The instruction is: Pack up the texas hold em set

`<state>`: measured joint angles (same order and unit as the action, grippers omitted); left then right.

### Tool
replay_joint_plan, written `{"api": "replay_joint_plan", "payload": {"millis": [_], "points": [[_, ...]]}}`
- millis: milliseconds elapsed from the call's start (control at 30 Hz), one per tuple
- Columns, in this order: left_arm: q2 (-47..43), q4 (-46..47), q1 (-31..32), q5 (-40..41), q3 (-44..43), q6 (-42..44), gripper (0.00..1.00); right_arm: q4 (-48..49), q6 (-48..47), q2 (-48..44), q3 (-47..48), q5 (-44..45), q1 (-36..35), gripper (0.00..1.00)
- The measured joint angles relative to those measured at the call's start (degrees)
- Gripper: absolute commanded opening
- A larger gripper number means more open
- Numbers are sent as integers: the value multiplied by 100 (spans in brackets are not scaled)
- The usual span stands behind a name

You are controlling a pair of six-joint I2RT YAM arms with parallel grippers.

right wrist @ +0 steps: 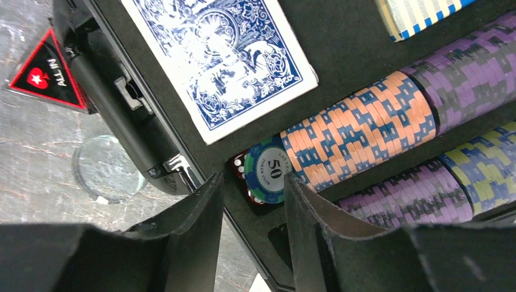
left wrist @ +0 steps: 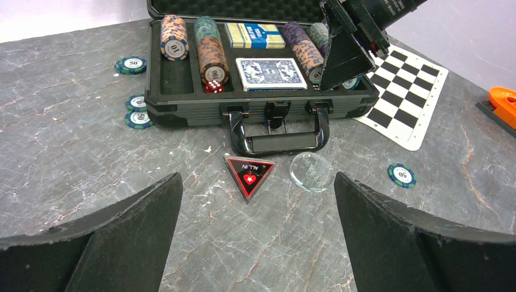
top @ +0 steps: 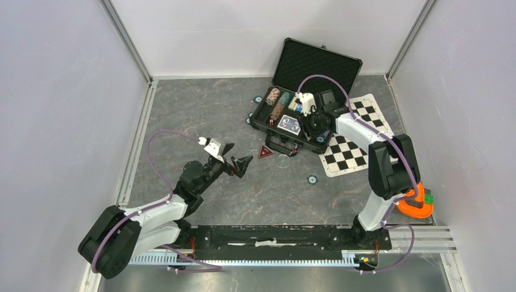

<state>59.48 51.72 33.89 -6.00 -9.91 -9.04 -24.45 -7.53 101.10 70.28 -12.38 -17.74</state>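
Right arm (top: 359, 128) extended, right gripper (right wrist: 254, 185) inside case (right wrist: 347, 55)

I work in a lab cell: white walls (top: 61, 91) on aluminium posts (top: 126, 41) box in the grey table (top: 201, 109), my 2 arms (top: 152, 213) bolted to a rail (top: 274, 235).

i'm seeing the case (left wrist: 182, 109) showing as matt black hard plastic, its lid (top: 316, 61) lined with dimpled foam and its handle (left wrist: 277, 144) gleaming glossy. the table (left wrist: 61, 182) is looking like matt grey marbled stone. the triangular marker (left wrist: 249, 176) is shining like glossy plastic, the round disc (left wrist: 311, 171) is reading as clear glass or acrylic, and the card deck (left wrist: 269, 73) is looking like smooth printed card.
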Motion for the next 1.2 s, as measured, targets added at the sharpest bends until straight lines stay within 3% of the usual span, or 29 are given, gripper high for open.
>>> {"api": "replay_joint_plan", "payload": {"millis": [67, 233, 333, 500, 1200], "points": [[0, -11, 0, -2, 0, 0, 100, -37, -76, 0, 0, 66, -17, 34], [0, -31, 0, 0, 0, 0, 100, -162, -166, 48, 107, 348, -72, 27], [0, -46, 0, -2, 0, 2, 100, -219, -175, 79, 155, 452, -109, 13], [0, -66, 0, -2, 0, 2, 100, -199, -243, 79, 227, 588, -177, 0], [0, -66, 0, -4, 0, 4, 100, -417, -286, -361, 286, 1029, -175, 0]]}}
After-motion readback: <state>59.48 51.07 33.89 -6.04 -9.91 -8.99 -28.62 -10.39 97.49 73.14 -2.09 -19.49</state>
